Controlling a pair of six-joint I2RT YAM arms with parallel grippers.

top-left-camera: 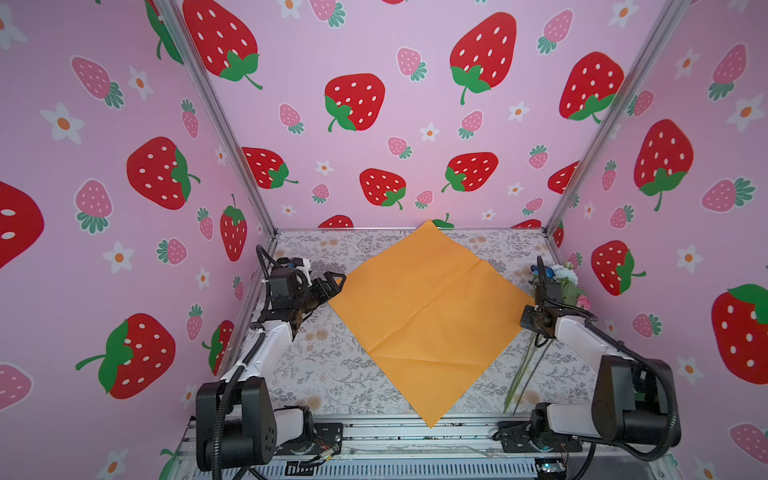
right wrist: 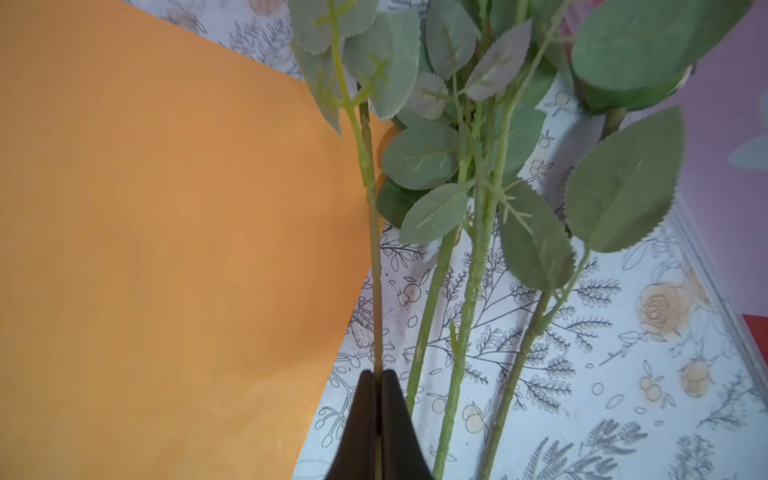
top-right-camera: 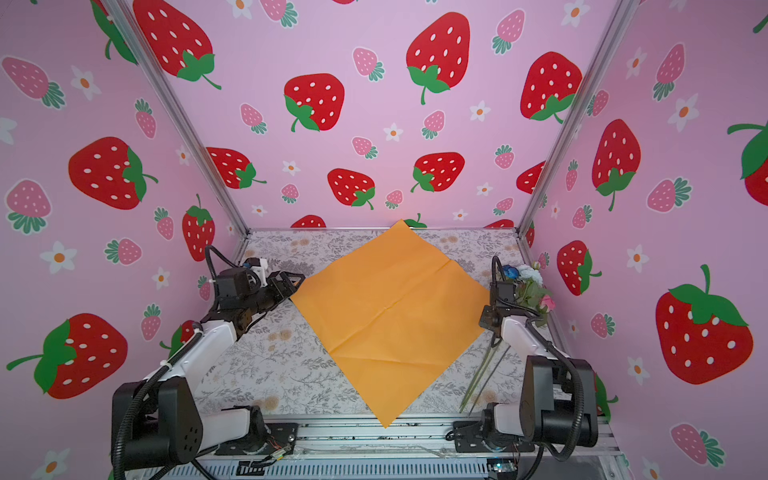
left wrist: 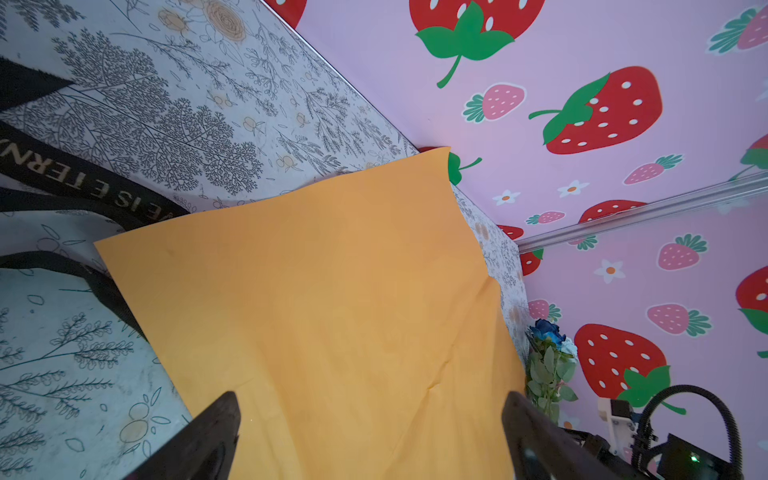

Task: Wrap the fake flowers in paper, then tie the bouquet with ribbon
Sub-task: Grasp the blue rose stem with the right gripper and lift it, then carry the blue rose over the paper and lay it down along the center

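Note:
The bouquet of fake flowers (top-left-camera: pixel 562 277) (top-right-camera: pixel 530 279) lies along the right side of the floral mat, with blue, pale and pink blooms at the far end and long green stems (top-left-camera: pixel 523 374) toward the front. My right gripper (top-left-camera: pixel 545 291) (right wrist: pixel 377 374) is shut on one thin stem (right wrist: pixel 374 249). The other three stems run beside its fingers, outside the jaws, under green leaves (right wrist: pixel 419 162). My left gripper (top-left-camera: pixel 336 279) (left wrist: pixel 370 399) stands open at the left corner of the orange paper (top-left-camera: pixel 424 316) (top-right-camera: pixel 386 316), nothing between its fingers. The left wrist view shows the bouquet (left wrist: pixel 548 361) past the paper's far edge.
A black ribbon (left wrist: pixel 83 183) with pale lettering lies on the mat by the paper's left edge, seen only in the left wrist view. Strawberry-print walls (top-left-camera: pixel 124 208) and metal posts (top-left-camera: pixel 232 137) close in three sides. A metal rail (top-left-camera: pixel 415 432) runs along the front.

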